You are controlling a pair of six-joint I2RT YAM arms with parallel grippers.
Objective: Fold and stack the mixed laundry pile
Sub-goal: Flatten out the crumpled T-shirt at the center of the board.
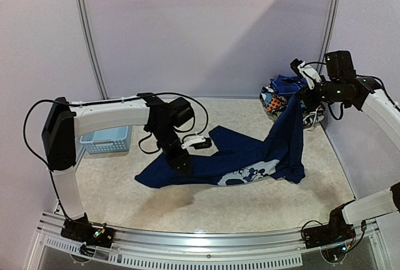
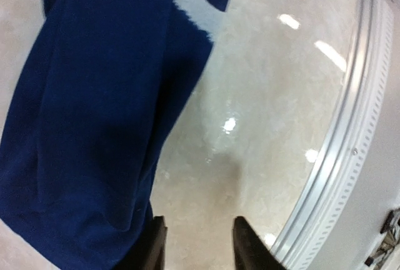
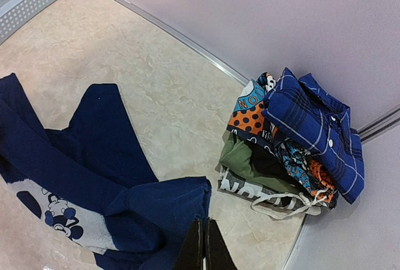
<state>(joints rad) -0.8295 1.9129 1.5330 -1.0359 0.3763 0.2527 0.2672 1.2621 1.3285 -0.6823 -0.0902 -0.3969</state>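
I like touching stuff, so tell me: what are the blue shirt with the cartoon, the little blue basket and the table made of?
Navy T-shirt: soft knit cloth, likely cotton, matte; it drapes and creases.
Basket: light-blue hard plastic, going by its thin slotted walls.
Table: smooth, glossy beige marbled top, maybe laminate; lamps reflect in it.

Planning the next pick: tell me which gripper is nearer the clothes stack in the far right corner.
Right. The right gripper holds the navy T-shirt's corner up just beside the clothes stack; the left gripper hovers at the shirt's other end, across the table.
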